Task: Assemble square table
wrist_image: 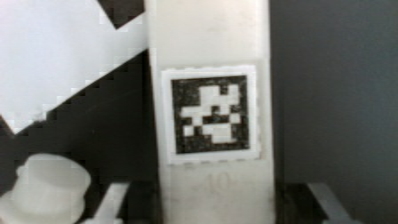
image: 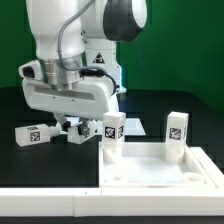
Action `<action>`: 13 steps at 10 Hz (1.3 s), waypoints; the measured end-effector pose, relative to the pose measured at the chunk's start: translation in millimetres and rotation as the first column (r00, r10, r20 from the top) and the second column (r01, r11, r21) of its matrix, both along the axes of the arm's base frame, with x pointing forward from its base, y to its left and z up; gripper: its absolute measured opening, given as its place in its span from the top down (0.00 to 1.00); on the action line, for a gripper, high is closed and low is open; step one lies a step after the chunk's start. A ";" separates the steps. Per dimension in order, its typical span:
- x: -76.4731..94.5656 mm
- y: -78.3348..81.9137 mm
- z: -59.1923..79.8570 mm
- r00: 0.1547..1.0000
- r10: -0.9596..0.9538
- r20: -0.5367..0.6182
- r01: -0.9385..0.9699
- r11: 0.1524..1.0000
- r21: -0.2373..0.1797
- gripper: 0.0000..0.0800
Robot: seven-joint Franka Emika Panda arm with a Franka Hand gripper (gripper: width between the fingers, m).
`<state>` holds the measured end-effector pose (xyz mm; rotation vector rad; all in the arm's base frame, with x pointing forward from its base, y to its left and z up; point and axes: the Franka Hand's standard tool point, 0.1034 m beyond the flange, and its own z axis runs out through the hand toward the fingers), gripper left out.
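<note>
The white square table top (image: 160,175) lies at the exterior view's lower right. Two stubby white tagged legs stand upright on its far corners, one at the left (image: 112,136) and one at the right (image: 176,134). A third leg (image: 33,135) lies on the black table at the left. My gripper (image: 90,124) hangs low beside the left upright leg. In the wrist view a tagged white leg (wrist_image: 214,110) runs between my fingers (wrist_image: 118,200). My gripper (wrist_image: 217,205) is closed on the leg.
A long plain white rail (image: 50,203) runs along the front of the table. Small parts (image: 75,131) lie under the hand, partly hidden. A rounded white part (wrist_image: 54,185) and a white surface (wrist_image: 63,60) sit beside the leg in the wrist view.
</note>
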<state>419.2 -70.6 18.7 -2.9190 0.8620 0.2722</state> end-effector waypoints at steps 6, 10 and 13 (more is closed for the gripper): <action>-9.1 -11.1 27.7 0.988 -0.008 -0.151 0.032 0.987 0.158 0.19; -13.4 -10.2 29.7 0.914 0.032 -0.404 0.110 0.940 0.324 0.19; 1.6 -11.7 26.3 0.890 0.094 -0.446 0.093 0.920 0.381 0.19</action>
